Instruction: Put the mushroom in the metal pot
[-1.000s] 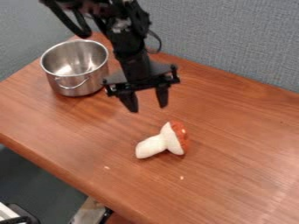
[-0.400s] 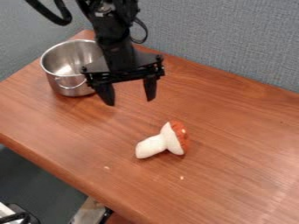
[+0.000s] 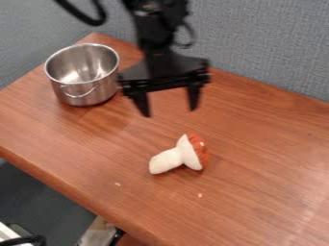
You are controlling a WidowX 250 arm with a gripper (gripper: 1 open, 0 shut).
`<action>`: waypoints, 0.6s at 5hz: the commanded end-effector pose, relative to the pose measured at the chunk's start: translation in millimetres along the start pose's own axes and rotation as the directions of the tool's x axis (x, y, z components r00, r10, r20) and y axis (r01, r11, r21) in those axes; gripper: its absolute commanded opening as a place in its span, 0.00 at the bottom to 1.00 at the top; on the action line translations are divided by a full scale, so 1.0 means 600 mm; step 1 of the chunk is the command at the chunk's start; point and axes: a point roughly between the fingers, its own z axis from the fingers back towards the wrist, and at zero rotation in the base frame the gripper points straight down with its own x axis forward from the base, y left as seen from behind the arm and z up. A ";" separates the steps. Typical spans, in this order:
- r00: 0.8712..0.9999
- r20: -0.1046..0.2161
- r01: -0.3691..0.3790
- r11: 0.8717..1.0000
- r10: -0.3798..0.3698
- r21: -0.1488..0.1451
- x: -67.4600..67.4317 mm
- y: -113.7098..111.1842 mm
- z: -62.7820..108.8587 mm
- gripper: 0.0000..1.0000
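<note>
we see the wooden table (image 3: 276, 154) carrying everything, its bare stretches leaving room to work. the metal pot (image 3: 83, 75) stands upright near the far left corner, mouth up and with nothing visible inside, so it is ready to take something dropped from above. our gripper (image 3: 167, 100) hangs over the table between pot and target, pointing steeply down with its jaws spread wide and nothing between them (a stance that suits coming down over something lying flat). the mushroom (image 3: 179, 155) lies on its side around the middle of the table, well apart from the pot, cap toward the right, below the gripper and not touched by it; we judge the pickup is not yet made.
</note>
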 end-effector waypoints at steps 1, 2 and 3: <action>0.998 0.037 0.055 0.998 -0.055 -0.019 -0.005 -0.054 0.007 1.00; 0.991 0.043 0.127 0.992 -0.127 0.004 -0.014 -0.078 -0.022 1.00; 0.987 0.048 0.150 0.988 -0.152 0.033 -0.027 -0.098 -0.054 1.00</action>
